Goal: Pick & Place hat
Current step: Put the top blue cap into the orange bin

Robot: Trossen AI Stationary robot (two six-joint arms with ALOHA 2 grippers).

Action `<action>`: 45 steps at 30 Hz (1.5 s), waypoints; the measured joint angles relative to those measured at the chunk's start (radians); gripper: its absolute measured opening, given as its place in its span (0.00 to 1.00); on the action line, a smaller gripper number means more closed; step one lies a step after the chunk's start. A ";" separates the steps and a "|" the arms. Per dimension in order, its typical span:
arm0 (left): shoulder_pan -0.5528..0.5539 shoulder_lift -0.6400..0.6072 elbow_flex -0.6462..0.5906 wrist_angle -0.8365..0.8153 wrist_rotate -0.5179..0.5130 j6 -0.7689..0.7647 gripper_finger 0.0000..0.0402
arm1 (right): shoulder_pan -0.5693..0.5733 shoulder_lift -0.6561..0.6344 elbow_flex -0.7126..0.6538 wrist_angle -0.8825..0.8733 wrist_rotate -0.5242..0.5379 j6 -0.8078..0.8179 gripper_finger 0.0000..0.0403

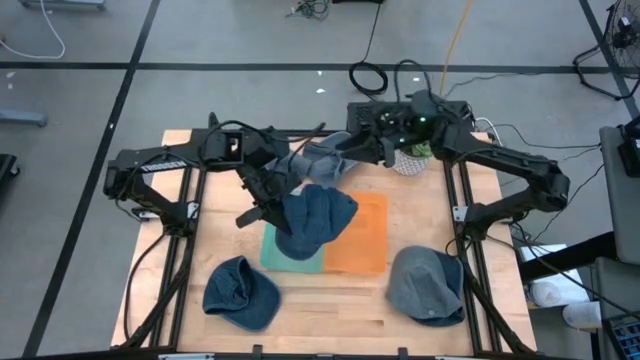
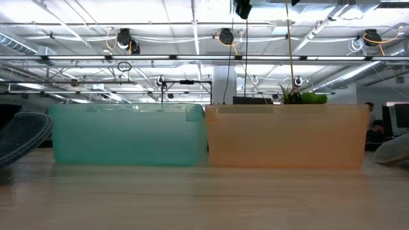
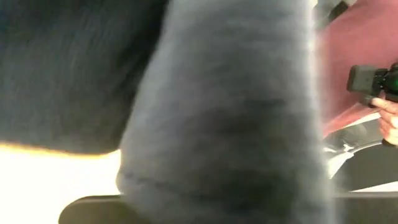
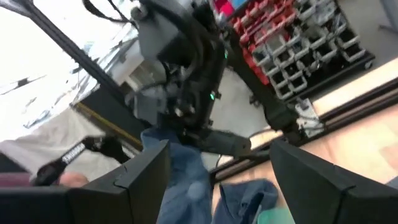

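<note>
1. High view: the left gripper [image 1: 272, 188] is clamped shut on the blue hat [image 1: 315, 220] and holds it in the air above the two bins, the teal bin [image 1: 272, 252] on the left and the orange bin [image 1: 362, 235] on the right.
2. The hat hangs down and to the right of the left gripper. Its long axis runs diagonally from the gripper toward the orange bin, and the cloth overlaps the seam between the bins.
3. The right gripper [image 1: 345, 152] is at the far side of the table, jaws standing open and holding nothing. It is beside a grey cloth [image 1: 318, 160], probably a further hat. The left arm is the nearer one for the placement.
4. Judgement: the hat must shift left before release if the teal bin is the target.
5. Two more hats lie on the wooden table [image 1: 330, 310]: a blue one [image 1: 241, 293] near left, a grey one [image 1: 427, 286] near right.
6. A potted plant [image 1: 413, 157] stands at the far right.
</note>
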State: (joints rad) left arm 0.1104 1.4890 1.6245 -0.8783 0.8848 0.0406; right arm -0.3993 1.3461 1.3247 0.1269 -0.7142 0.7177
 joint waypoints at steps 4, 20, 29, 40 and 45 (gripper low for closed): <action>0.000 -0.004 0.000 0.004 0.000 0.000 0.02 | 0.029 0.038 0.000 0.031 -0.039 -0.005 0.66; 0.001 -0.003 0.000 0.009 -0.004 -0.012 0.02 | 0.136 0.078 0.000 0.013 0.044 -0.140 0.66; -0.001 -0.003 0.000 0.007 -0.004 -0.011 0.02 | 0.173 0.111 0.002 0.031 0.063 -0.156 0.66; 0.006 -0.003 0.000 0.005 -0.038 -0.020 0.02 | 0.248 0.116 0.000 0.026 0.052 -0.182 0.64; 0.027 -0.003 0.000 0.005 -0.047 -0.058 0.02 | 0.276 0.114 0.000 0.038 0.003 -0.181 0.50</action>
State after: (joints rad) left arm 0.1371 1.4860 1.6245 -0.8730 0.8380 -0.0178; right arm -0.1233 1.4601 1.3247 0.1650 -0.7111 0.5364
